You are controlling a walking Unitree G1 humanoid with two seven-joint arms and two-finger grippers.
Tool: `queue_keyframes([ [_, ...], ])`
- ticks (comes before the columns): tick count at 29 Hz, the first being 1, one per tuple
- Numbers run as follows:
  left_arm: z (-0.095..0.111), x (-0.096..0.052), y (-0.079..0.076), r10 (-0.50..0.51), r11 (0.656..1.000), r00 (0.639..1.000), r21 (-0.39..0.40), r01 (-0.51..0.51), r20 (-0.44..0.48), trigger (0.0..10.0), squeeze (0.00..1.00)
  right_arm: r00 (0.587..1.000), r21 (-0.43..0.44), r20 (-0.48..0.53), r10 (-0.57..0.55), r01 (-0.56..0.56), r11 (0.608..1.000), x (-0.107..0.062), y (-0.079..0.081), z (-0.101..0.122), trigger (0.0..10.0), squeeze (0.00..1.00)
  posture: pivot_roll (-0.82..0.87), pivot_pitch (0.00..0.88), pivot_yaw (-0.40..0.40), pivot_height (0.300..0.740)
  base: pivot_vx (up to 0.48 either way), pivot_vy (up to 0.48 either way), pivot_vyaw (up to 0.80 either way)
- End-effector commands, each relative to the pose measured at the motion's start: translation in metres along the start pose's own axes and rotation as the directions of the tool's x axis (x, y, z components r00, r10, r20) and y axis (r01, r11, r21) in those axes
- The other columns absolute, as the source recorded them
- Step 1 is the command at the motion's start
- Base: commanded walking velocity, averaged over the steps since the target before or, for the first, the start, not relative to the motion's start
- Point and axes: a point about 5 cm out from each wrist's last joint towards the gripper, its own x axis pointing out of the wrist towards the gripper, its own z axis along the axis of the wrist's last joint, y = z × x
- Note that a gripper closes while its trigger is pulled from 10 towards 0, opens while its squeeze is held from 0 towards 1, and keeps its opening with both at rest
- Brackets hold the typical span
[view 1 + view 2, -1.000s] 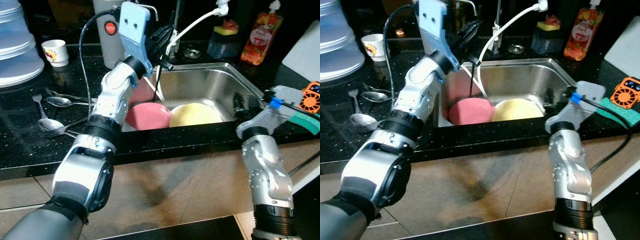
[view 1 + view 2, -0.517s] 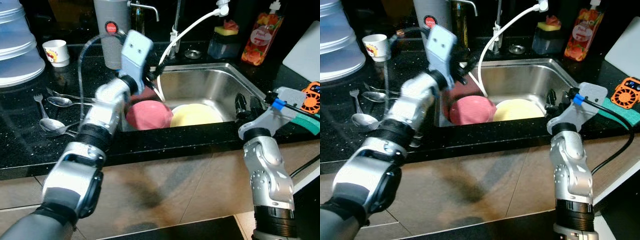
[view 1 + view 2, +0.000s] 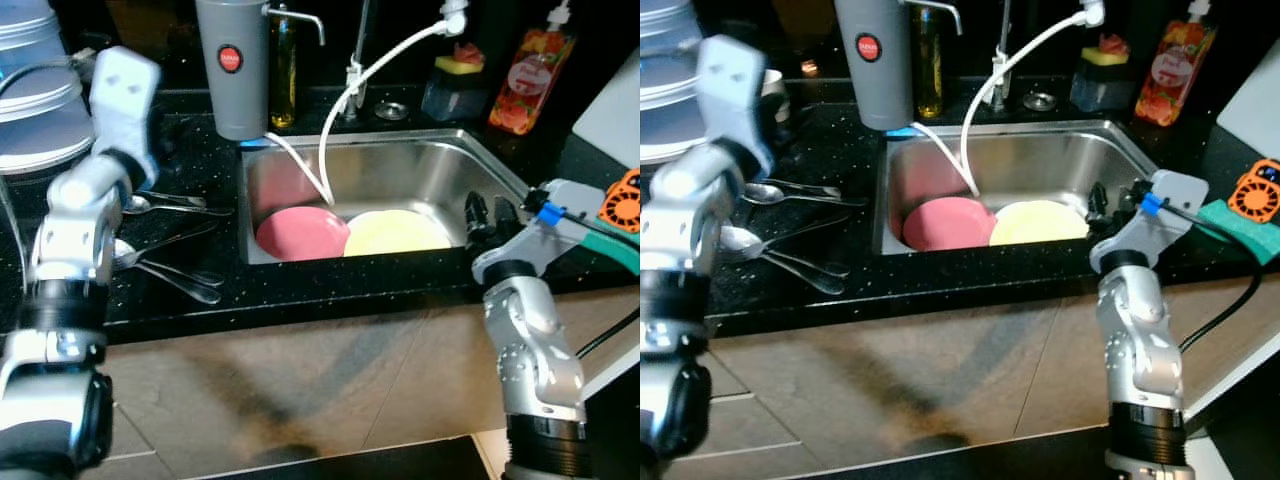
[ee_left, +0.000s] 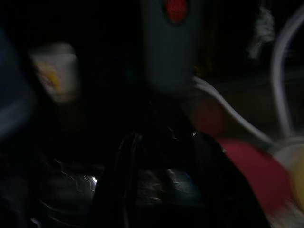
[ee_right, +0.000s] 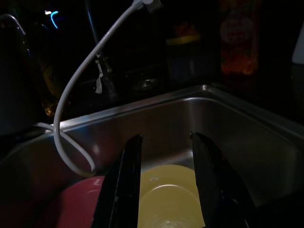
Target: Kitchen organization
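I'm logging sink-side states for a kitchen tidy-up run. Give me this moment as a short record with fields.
Sink: stainless steel basin set in a black speckled counter
In sink: round pink plate beside round yellow plate, the pink one on the robot's left
Hose: white flexible hose curving down into the basin
Cutlery: metal spoons and forks on the counter left of the sink
Left gripper: over the cutlery area, blurred, fingers not readable
Right gripper: open, empty, at the sink's right rim, aimed at the yellow plate

Two plates [image 3: 298, 232] [image 3: 395, 230] (in sink [image 3: 420, 160]); several spoons [image 3: 185, 283].
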Motion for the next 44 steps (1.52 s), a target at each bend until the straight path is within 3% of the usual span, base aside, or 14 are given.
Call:
queue_keyframes([
  [1, 0.008, -0.020, 0.007, 0.103, 0.994, 0.995, -0.026, -0.103, 0.015, 10.0, 0.00, 1.000, 0.008, -0.023, 0.019, -0.019, 1.000, 0.001, 0.004, -0.007, 10.0, 0.00, 0.09, 0.000, -0.012, 0.740, 0.000, 0.000, 0.00],
  [5, 0.004, -0.030, 0.024, 0.252, 0.966, 0.968, -0.058, -0.251, 0.002, 10.0, 0.00, 0.998, 0.020, -0.040, 0.039, -0.039, 0.999, 0.001, 0.011, -0.013, 10.0, 0.00, 0.14, 0.000, -0.021, 0.740, 0.000, 0.000, 0.00],
  [12, 0.005, -0.045, 0.061, 0.458, 0.887, 0.889, 0.062, -0.457, 0.000, 10.0, 0.00, 0.997, 0.025, -0.044, 0.057, -0.056, 0.998, 0.003, 0.015, -0.013, 10.0, 0.00, 0.14, 0.000, -0.030, 0.740, 0.000, 0.000, 0.00],
  [13, 0.004, -0.049, 0.063, 0.472, 0.881, 0.881, 0.047, -0.471, -0.032, 10.0, 0.18, 0.997, 0.024, -0.045, 0.058, -0.057, 0.998, 0.003, 0.015, -0.014, 10.0, 0.00, 0.14, 0.000, -0.030, 0.740, 0.000, 0.000, 0.00],
  [14, 0.004, -0.049, 0.063, 0.472, 0.881, 0.881, 0.047, -0.471, -0.032, 10.0, 0.18, 0.997, 0.024, -0.045, 0.058, -0.057, 0.998, 0.003, 0.015, -0.014, 10.0, 0.00, 0.14, 0.000, -0.030, 0.740, 0.000, 0.000, 0.00],
  [15, -0.004, -0.055, 0.061, 0.462, 0.884, 0.880, -0.016, -0.466, -0.111, 10.0, 1.00, 0.997, 0.022, -0.049, 0.059, -0.058, 0.998, 0.004, 0.014, -0.014, 10.0, 0.00, 0.14, 0.000, -0.030, 0.740, 0.000, 0.000, 0.00],
  [21, -0.017, -0.059, 0.057, 0.452, 0.875, 0.871, -0.095, -0.475, -0.191, 10.0, 1.00, 0.997, 0.023, -0.050, 0.062, -0.061, 0.998, 0.004, 0.014, -0.015, 10.0, 0.00, 0.15, 0.000, -0.041, 0.740, 0.000, 0.000, 0.00],
  [23, -0.027, -0.058, 0.051, 0.402, 0.858, 0.880, -0.230, -0.459, -0.254, 10.0, 1.00, 0.996, 0.025, -0.050, 0.067, -0.066, 0.998, 0.005, 0.016, -0.015, 10.0, 0.00, 0.15, 0.000, -0.041, 0.740, 0.000, 0.000, 0.00],
  [24, -0.030, -0.056, 0.047, 0.370, 0.854, 0.891, -0.282, -0.438, -0.264, 10.0, 0.00, 0.996, 0.025, -0.050, 0.068, -0.067, 0.997, 0.005, 0.016, -0.015, 10.0, 0.00, 0.15, 0.000, -0.044, 0.740, 0.000, 0.000, 0.00],
  [38, -0.050, -0.054, 0.025, 0.197, 0.812, 0.927, -0.477, -0.336, -0.318, 10.0, 0.00, 0.997, 0.022, -0.048, 0.064, -0.063, 0.998, 0.005, 0.014, -0.015, 10.0, 0.00, 0.14, 0.000, -0.043, 0.740, 0.000, 0.000, 0.00],
  [39, -0.054, -0.053, 0.022, 0.185, 0.807, 0.924, -0.485, -0.338, -0.335, 7.5, 0.00, 0.997, 0.022, -0.047, 0.065, -0.064, 0.998, 0.005, 0.015, -0.015, 10.0, 0.00, 0.14, 0.000, -0.043, 0.740, 0.000, 0.000, 0.00],
  [40, -0.054, -0.053, 0.022, 0.185, 0.807, 0.924, -0.485, -0.338, -0.335, 7.5, 0.00, 0.997, 0.022, -0.047, 0.065, -0.064, 0.998, 0.005, 0.015, -0.015, 10.0, 0.00, 0.14, 0.000, -0.043, 0.740, 0.000, 0.000, 0.00],
  [41, -0.057, -0.052, 0.020, 0.182, 0.796, 0.919, -0.496, -0.347, -0.350, 0.0, 0.00, 0.997, 0.022, -0.046, 0.066, -0.065, 0.998, 0.006, 0.015, -0.015, 10.0, 0.00, 0.14, 0.000, -0.043, 0.740, 0.000, 0.000, 0.00],
  [44, -0.062, -0.051, 0.019, 0.198, 0.773, 0.905, -0.507, -0.381, -0.377, 0.0, 0.00, 0.997, 0.020, -0.045, 0.066, -0.065, 0.998, 0.006, 0.014, -0.014, 10.0, 0.00, 0.13, 0.000, -0.046, 0.740, 0.000, 0.000, 0.00],
])
